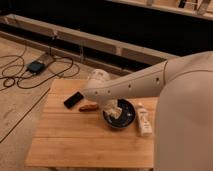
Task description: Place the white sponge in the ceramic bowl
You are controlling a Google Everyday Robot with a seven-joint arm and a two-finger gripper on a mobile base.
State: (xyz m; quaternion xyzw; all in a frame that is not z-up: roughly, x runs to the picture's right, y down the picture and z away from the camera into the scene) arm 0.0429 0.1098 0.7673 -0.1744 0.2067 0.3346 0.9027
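The ceramic bowl [127,119] is dark and glossy and stands on the right half of the wooden table [75,140]. My gripper [113,107] hangs from the white arm that reaches in from the right, and it is above the bowl's left side. The off-white chunky shape over the bowl is the gripper itself. I cannot tell whether the gripper still holds the white sponge. The arm hides the far rim of the bowl.
A long narrow white stick-like object [144,121] lies just right of the bowl. A flat black device [74,99] and a small brown object [89,107] lie left of it. Cables and a small box [36,66] are on the floor at the far left.
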